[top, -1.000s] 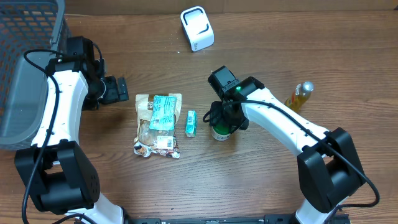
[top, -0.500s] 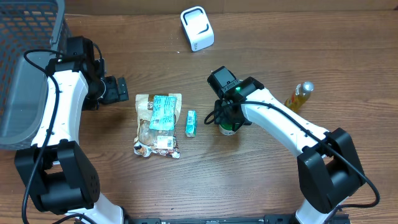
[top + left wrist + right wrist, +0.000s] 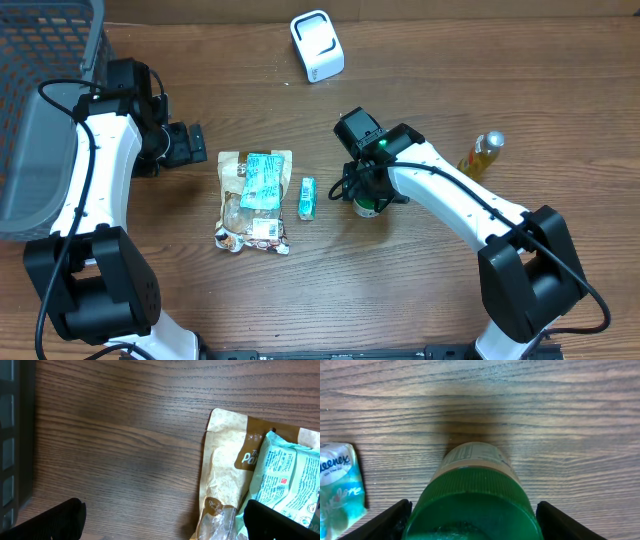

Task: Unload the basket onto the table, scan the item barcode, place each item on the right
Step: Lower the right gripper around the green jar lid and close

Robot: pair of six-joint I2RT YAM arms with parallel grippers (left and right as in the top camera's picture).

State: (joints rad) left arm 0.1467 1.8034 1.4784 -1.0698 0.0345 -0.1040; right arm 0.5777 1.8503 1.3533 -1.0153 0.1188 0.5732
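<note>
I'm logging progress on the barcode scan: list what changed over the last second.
The green-lidded jar shifted slightly right and is now more hidden under the right hand, whose fingers flank its lid; grip unclear. The left hand, snack pouch, Kleenex pack, white device and yellow bottle stayed put.

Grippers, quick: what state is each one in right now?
Left gripper: open, holding nothing.
Right gripper: jaws on either side of the green-capped bottle; cannot tell if it grips.
</note>
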